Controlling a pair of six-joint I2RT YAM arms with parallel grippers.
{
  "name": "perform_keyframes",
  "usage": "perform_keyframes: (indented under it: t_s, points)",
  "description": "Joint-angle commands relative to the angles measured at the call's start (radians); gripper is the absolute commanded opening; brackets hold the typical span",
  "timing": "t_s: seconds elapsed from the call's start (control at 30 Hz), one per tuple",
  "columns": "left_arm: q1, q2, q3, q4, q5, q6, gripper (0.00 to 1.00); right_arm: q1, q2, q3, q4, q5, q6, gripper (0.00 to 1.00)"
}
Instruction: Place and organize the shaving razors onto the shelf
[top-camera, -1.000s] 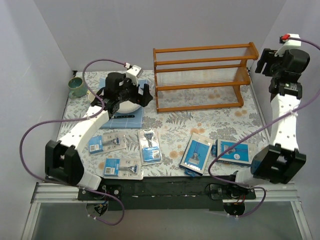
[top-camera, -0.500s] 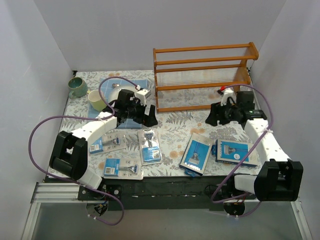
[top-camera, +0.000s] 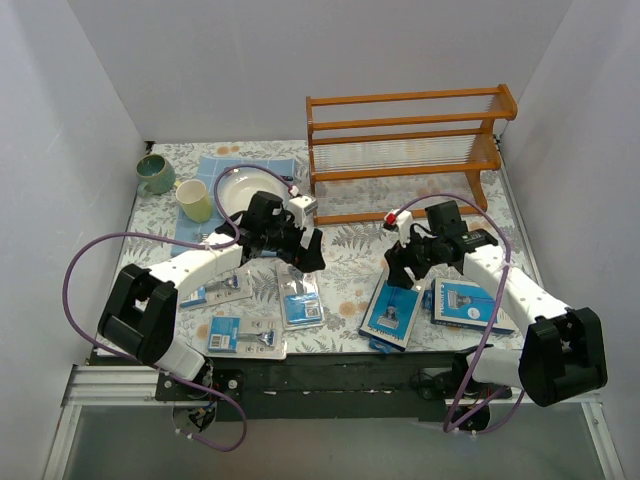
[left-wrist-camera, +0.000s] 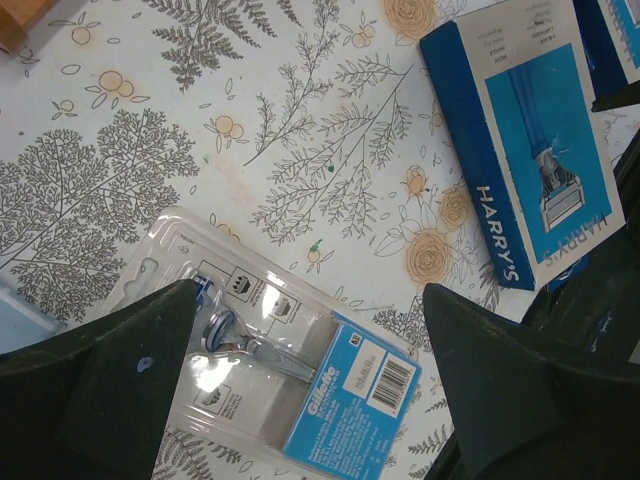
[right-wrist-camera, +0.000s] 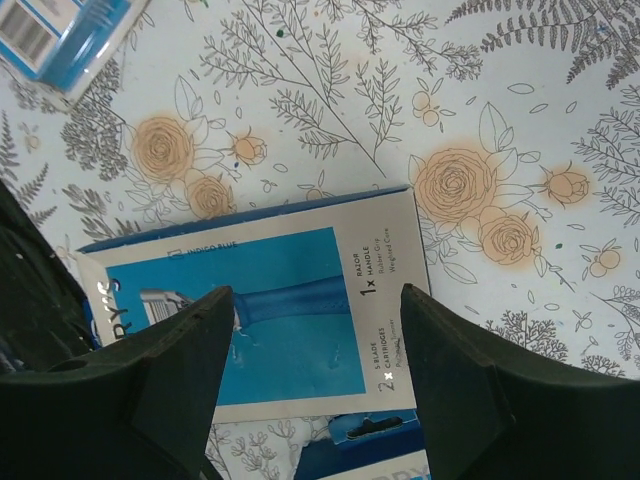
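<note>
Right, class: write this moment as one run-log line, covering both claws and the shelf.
left claw open over blister pack | right claw open over Harry's box | shelf no razors

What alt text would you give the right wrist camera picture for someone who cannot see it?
The right pincer hangs open above a blue razor box lying flat on a floral tablecloth. The corner of another razor pack shows at top left.

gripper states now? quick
Left gripper: open, empty, jaws over clear plastic blister razor pack.
Right gripper: open, empty, jaws over blue cardboard razor box.
</note>
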Motion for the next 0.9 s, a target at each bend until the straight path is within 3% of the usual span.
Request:
perform_keyframes:
  t_s: [0.0,0.1,0.33,0.47,0.53,0.87]
  points:
    - [0.000,-0.027,-0.028,0.010,0.019,0.030,0.97,0.042,0.032,-0.028,-0.010,0.125,-0.104,0.75]
    - [-0.001,-0.027,-0.054,0.045,-0.058,0.029,0.97,0.051,0.062,-0.043,0.017,0.188,-0.125,0.77]
    - [-0.001,-0.047,-0.071,0.049,-0.043,0.027,0.97,0.063,0.167,0.000,0.065,0.291,-0.178,0.79]
    - [-0.001,-0.057,-0.082,0.068,-0.037,0.021,0.97,0.077,0.266,0.035,0.087,0.262,-0.181,0.73]
    - [0.000,-0.060,-0.085,0.071,-0.037,0.018,0.97,0.082,0.321,0.064,0.100,0.252,-0.158,0.65]
    - [0.000,-0.048,-0.093,0.126,-0.014,-0.026,0.97,0.088,0.521,0.386,0.130,0.230,-0.110,0.61]
